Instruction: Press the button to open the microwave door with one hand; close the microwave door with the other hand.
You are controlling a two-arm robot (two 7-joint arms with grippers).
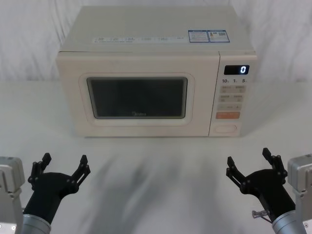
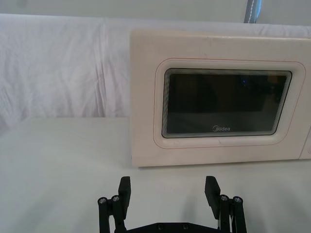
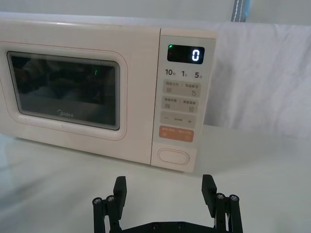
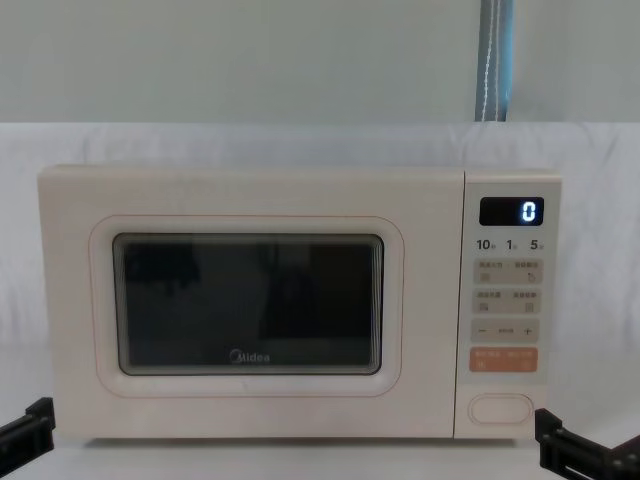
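Observation:
A cream microwave stands at the back of the table, its door [image 1: 73, 97] [image 2: 146, 97] [image 3: 141, 97] [image 4: 70, 300] shut flush with the body. The dark window carries a small Midea logo. At the foot of the control panel sits the wide cream pill-shaped button [image 1: 226, 128] [image 3: 173, 156] [image 4: 501, 407]. My left gripper [image 1: 64, 165] [image 2: 168, 191] hovers open near the table's front left, well short of the door. On the front right, my right gripper [image 1: 251, 161] [image 3: 164, 189] is open too, in line with the button but apart from it.
A white cloth covers the table [image 1: 156, 165] and hangs behind the microwave. An orange key [image 1: 227, 115] sits just above the button, and the display [image 1: 236, 69] reads 0. Bare table lies between the grippers and the microwave.

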